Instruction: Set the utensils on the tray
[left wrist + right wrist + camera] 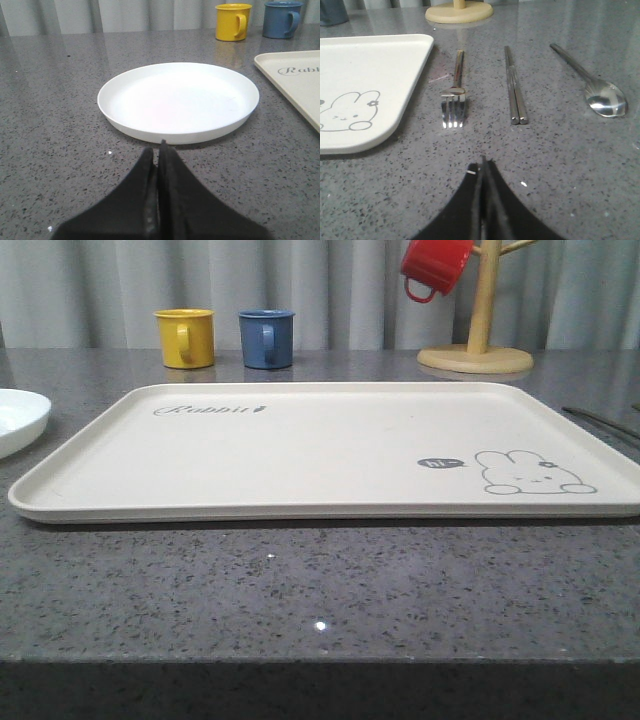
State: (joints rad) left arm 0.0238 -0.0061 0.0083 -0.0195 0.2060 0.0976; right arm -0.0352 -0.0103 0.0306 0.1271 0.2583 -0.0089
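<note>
Here, on a speckled grey counter (320,590), the cream tray (320,455) lies bare, nothing yet placed on it; both claws sit low with their dark fingers pressed together, pinching nothing. Ahead of the right claw (482,165) three pieces of cutlery lie in a row, handles pointing away from it: the fork (455,95) almost straight ahead and nearest the tray's rounded corner, the chopsticks (515,90) a little to one side, the spoon (597,85) farthest out, bowl up; all three lie apart from each other and off the tray. Straight ahead of the left claw (159,150), close to its tips, sits the white plate (178,100), empty, with the tray's edge off to one side and the yellow mug (233,21) and blue mug (282,19) well beyond it. The cutlery looks thin, stiff and polished, likely light but slippery, and it lies flat on hard stone, so a pinch across the narrow handle, near the middle for balance, seems the safest hold; the chopsticks lie touching and would probably want gripping as a pair, or one may slide free. The plate appears light and rigid with a low raised rim; that rim, at the near edge, is the likely place to take it.
</note>
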